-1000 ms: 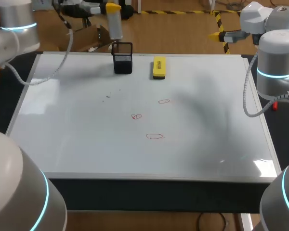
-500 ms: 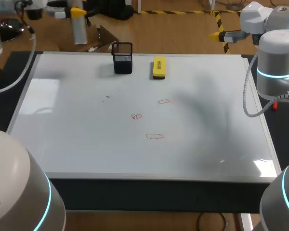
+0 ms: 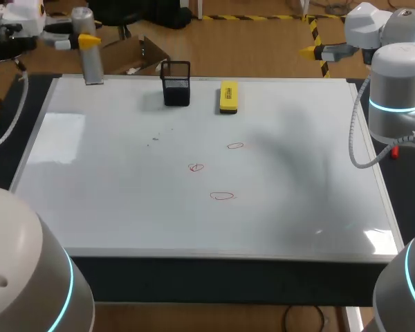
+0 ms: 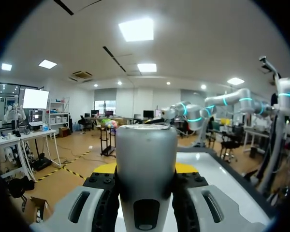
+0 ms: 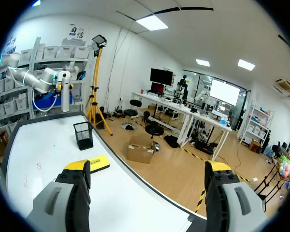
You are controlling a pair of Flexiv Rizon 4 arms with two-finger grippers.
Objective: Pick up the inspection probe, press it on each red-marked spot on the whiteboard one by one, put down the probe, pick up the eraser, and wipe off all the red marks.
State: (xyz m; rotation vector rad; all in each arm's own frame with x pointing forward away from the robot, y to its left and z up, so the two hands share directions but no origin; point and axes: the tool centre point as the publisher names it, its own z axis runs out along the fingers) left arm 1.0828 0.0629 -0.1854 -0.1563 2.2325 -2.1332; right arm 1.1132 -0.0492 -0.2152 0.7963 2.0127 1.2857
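Head view: left gripper [image 3: 87,43] hangs at the whiteboard's [image 3: 124,207] far left corner, clamped on the inspection probe [image 3: 93,66], long axis upright. The red marks [image 3: 222,196] sit around the board's middle, rightward and nearer from the probe, so the left arm looks better placed.

Left wrist view: probe [image 4: 146,179] pinched between both fingers.

Right wrist view: right gripper [image 5: 147,166] wide and empty, eraser [image 5: 100,163] ahead on the board.
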